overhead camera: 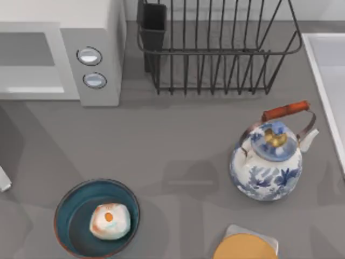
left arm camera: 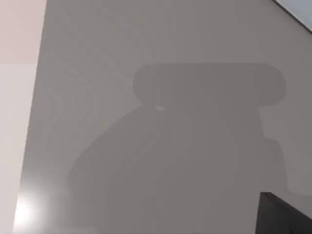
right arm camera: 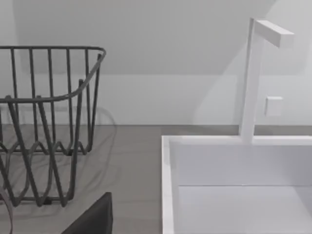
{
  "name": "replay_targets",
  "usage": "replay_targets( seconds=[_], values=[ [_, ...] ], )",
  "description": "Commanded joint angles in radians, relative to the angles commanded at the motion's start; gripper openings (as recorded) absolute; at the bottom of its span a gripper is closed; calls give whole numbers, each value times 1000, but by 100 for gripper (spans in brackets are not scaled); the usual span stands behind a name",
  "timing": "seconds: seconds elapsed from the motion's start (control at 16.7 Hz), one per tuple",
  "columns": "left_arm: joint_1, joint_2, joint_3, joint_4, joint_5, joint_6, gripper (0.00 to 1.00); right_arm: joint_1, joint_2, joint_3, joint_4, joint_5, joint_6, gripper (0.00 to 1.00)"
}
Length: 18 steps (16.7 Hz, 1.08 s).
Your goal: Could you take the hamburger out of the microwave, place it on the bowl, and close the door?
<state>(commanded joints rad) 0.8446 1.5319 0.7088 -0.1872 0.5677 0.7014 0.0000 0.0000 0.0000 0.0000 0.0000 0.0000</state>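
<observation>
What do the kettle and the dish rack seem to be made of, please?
The kettle looks like glazed ceramic: glossy white with blue floral painting and a reddish, wood-like handle grip. The dish rack looks like dark coated metal wire, judging by its thin bent bars.

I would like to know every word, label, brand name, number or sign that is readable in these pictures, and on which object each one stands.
None: no readable text in any view.
microwave: two round silver knobs, no markings legible.
kettle: blue floral pattern only, no letters.
bowl, hamburger, dish rack, sink: blank.
</observation>
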Motion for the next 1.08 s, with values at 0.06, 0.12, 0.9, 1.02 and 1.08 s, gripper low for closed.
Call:
replay_targets(
  seconds=[0.06, 0.12, 0.9, 1.02, 1.08],
  values=[
    [-34, -35, -32, 12, -20, -33, 0, 0, 0, 0, 0, 0, 0, 100],
    [-75, -79, -68, 25, -42, -70, 0, 0, 0, 0, 0, 0, 0, 100],
    [-331, -299, -257, 92, -201, -308, 0, 0, 0, 0, 0, 0, 0, 100],
    [-428, -334, -280, 96, -263, -378, 0, 0, 0, 0, 0, 0, 0, 100],
    [-487, -355, -293, 98, -298, -418, 0, 0, 0, 0, 0, 0, 0, 100]
  ],
)
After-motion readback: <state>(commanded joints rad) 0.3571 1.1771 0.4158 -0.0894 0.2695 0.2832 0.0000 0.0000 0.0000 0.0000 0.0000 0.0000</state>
